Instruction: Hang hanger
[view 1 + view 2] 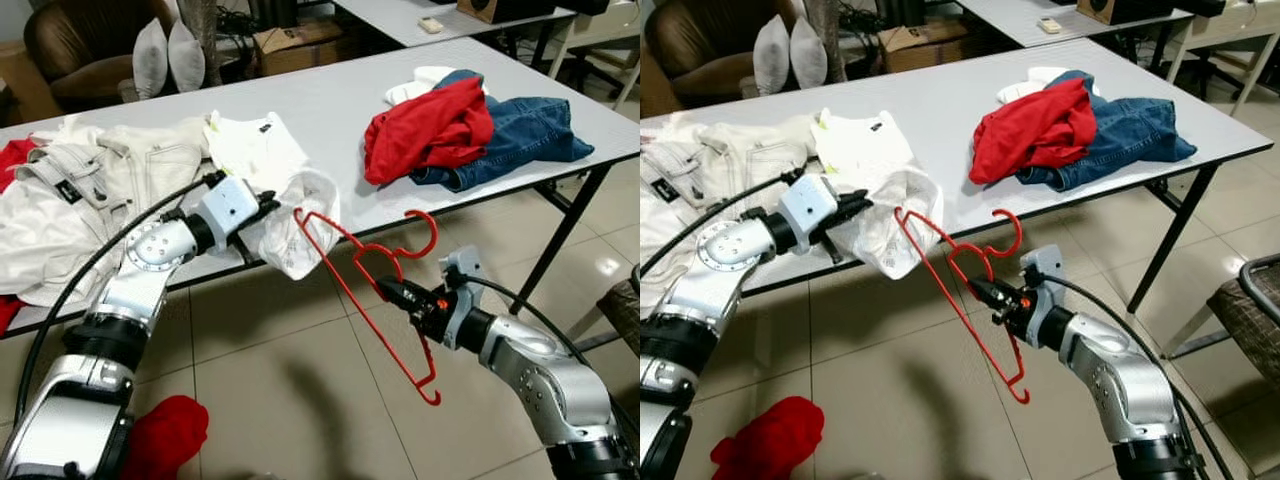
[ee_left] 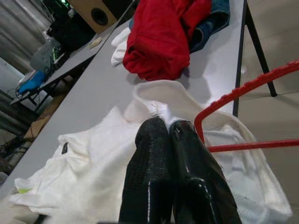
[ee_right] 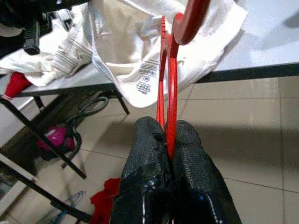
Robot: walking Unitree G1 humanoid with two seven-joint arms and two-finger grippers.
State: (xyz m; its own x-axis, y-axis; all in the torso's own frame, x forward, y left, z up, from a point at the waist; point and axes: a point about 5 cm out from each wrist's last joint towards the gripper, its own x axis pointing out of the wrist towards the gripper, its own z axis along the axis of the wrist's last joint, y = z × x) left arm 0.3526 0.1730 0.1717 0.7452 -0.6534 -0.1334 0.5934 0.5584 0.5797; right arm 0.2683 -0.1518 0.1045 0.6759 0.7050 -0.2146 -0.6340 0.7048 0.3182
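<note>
While the right gripper (image 1: 388, 289) clenches its jaws on the red hanger (image 1: 375, 290) below the tabletop (image 1: 330, 110) edge, the left gripper (image 1: 272, 205) pinches the white shirt (image 1: 285, 215), hanger tip at its opening.

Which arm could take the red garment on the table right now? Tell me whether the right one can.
Probably not: the right pincer is shut on the red hanger, below the table edge, away from the red garment.

Even, bright indoor light fell from above. The table (image 1: 330, 110) shone pale with mild glare, casting soft shadows on the floor tiles (image 1: 300, 400). Head views were sharp; in the wrist views the near black fingers (image 2: 154, 177) blurred.
</note>
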